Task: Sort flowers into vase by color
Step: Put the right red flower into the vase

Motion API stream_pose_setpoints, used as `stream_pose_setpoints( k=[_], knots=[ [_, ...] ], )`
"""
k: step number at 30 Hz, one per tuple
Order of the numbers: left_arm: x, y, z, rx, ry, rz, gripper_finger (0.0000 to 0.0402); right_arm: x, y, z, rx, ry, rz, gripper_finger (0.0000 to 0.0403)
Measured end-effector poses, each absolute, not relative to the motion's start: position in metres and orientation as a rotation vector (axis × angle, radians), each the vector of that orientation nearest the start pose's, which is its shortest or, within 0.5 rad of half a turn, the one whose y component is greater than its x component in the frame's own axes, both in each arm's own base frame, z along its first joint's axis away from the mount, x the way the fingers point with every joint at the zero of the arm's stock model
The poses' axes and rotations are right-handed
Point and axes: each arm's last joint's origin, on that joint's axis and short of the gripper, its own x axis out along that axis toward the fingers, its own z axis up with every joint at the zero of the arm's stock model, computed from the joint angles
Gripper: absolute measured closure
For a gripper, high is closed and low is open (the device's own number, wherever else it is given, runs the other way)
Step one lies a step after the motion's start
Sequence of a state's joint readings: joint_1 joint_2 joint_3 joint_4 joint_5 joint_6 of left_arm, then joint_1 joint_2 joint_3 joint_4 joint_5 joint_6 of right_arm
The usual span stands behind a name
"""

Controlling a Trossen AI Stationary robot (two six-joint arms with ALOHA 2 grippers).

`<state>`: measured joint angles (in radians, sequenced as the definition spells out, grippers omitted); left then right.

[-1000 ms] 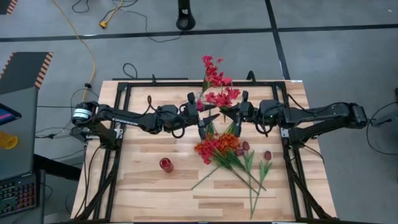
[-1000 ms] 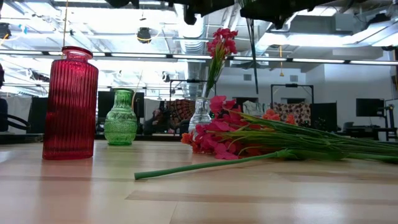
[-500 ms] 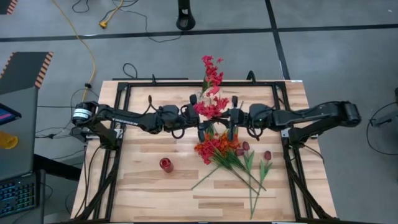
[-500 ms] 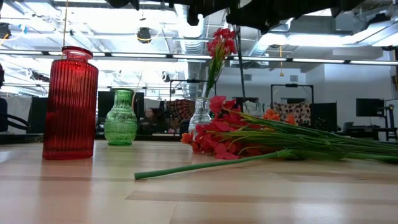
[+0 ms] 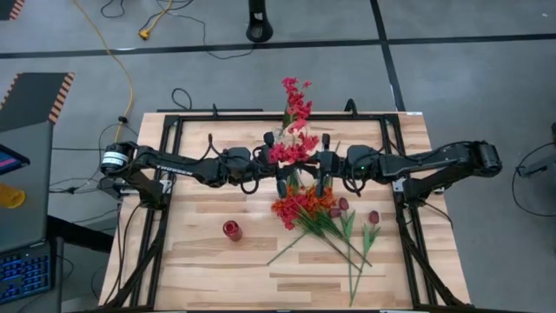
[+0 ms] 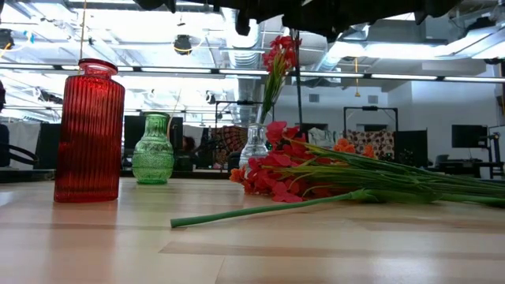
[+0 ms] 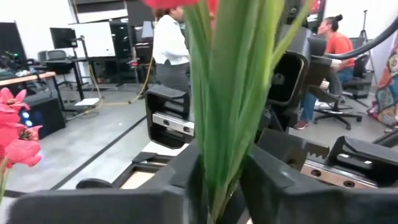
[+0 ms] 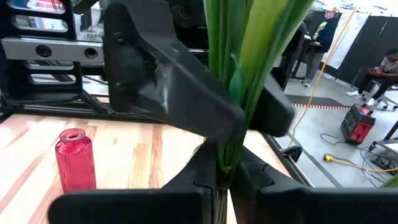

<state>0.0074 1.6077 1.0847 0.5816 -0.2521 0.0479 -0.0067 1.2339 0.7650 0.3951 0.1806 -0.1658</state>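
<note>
**Both grippers pinch one pink-red spray above the table**

The left gripper (image 5: 280,170) and the right gripper (image 5: 321,171) meet over the middle of the wooden table (image 5: 208,261), held well above its surface. Between them hangs a pink-red blossom spray (image 5: 292,151), its blossoms just behind the two grippers. In the left wrist view the left arm's fingers (image 7: 180,168) are pressed onto the green stems (image 7: 227,93) of that spray, with the right gripper's body right beyond them. In the right wrist view the right arm's fingers (image 8: 202,177) are likewise clamped on the same bundle of stems (image 8: 239,68), the left gripper close against it on the far side.

Farther behind the grippers, another pink-red spray (image 6: 280,59) stands upright in a clear glass vase (image 6: 254,147). In front of the grippers lies a loose heap of orange and red sprays (image 5: 304,207) with dark red tulip buds (image 5: 373,216) on long stems, flat on the table. A red ribbed vase (image 6: 88,130) stands in front of the left gripper, apart from the heap, and a green glass vase (image 6: 152,150) stands behind the red one in the low view.

People (image 7: 169,43) show in the room beyond the table.
</note>
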Motion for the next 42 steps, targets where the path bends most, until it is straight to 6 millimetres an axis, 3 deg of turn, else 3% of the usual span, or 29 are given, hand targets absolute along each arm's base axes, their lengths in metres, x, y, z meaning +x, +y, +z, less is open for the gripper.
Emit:
stream_pose_setpoints(
  k=[5,9,14,20,33,42],
  knots=[
    [0.367,0.010,0.303,0.041,-0.053,0.266,0.0392,0.274,-0.007,0.288,-0.139,0.084,-0.183,0.0336],
    [0.368,0.010,0.302,0.052,-0.042,0.267,0.0385,0.274,-0.007,0.288,-0.127,0.083,-0.183,0.0303],
    [0.366,0.013,0.303,0.053,-0.035,0.275,0.0387,0.273,-0.007,0.287,-0.089,0.100,-0.185,0.0229],
    [0.355,0.028,0.313,0.038,-0.010,0.316,0.0394,0.261,-0.008,0.290,-0.093,0.169,-0.192,0.0164],
    [0.322,0.078,0.342,0.047,-0.043,0.479,0.0394,0.245,-0.007,0.291,-0.098,0.258,-0.188,0.0163],
    [0.310,0.120,0.342,0.038,-0.048,0.591,0.0394,0.249,-0.007,0.279,-0.106,0.338,-0.183,0.0163]
  ],
)
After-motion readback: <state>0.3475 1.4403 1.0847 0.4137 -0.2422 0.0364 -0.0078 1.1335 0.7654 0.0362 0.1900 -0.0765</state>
